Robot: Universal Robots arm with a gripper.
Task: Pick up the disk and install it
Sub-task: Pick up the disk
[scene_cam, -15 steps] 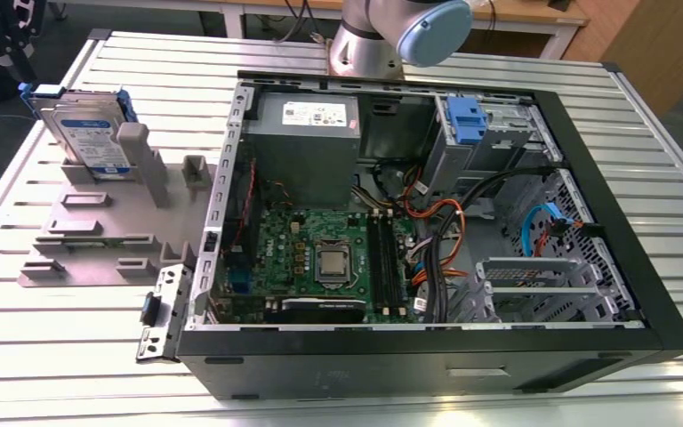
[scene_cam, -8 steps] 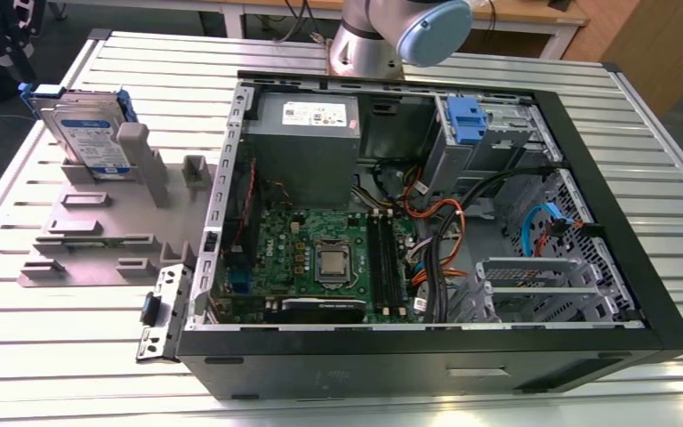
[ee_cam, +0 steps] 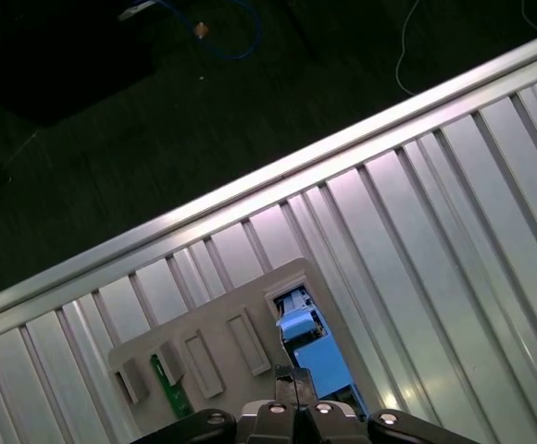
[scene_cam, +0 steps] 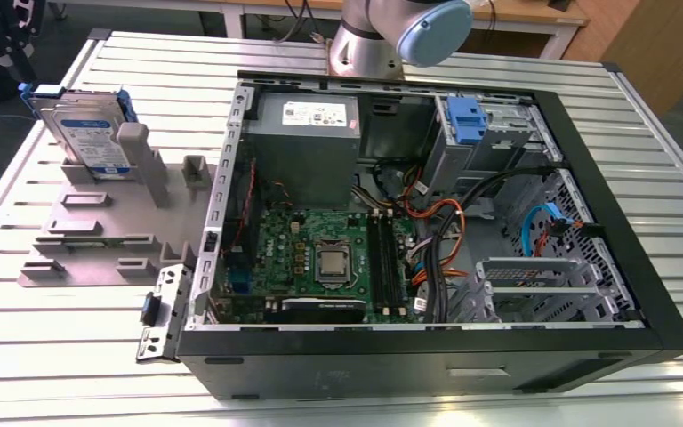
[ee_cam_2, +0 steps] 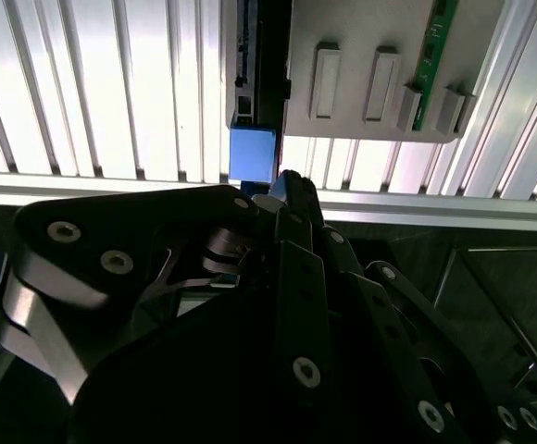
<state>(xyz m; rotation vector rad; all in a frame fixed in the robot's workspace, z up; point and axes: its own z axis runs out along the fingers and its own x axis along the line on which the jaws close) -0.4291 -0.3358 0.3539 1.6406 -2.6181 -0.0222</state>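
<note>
1. A flat silver hard drive with a white-and-blue label, framed by a blue plastic caddy, is the disk (scene_cam: 81, 129). It stands on edge in a slot of a grey plastic holder (scene_cam: 92, 240). The holder sits on a ribbed aluminium table (scene_cam: 33, 356), to the exterior view's left of an open black computer case (scene_cam: 437, 365).
2. In both wrist views a black two-finger gripper (ee_cam: 292, 377) hangs over the disk's blue upper edge, apart from it. Its fingertips look pressed together, with nothing between them.
3. Risk: with the jaws closed like this, a descent would land them on the caddy's rim instead of straddling it. That could tip the disk or wedge it in the slot.
4. Risk: the disk is thin and upright. A pinch off its centre, or on the plastic caddy alone, could let it twist, slip or drag the light holder along.
5. Risk: the case is crowded. Orange and black cables (scene_cam: 437, 222) run close to the metal drive cage with its blue plastic bracket (scene_cam: 466, 116), and a carried disk could snag them or strike the cage wall.
6. Hard to make out: from above, the disk shows only as a narrow edge, so how deep it sits in the slot is hidden.
7. In the exterior view a grey post of the holder covers the disk's lower part.
8. Which bay in the cage is free cannot be told.
</note>
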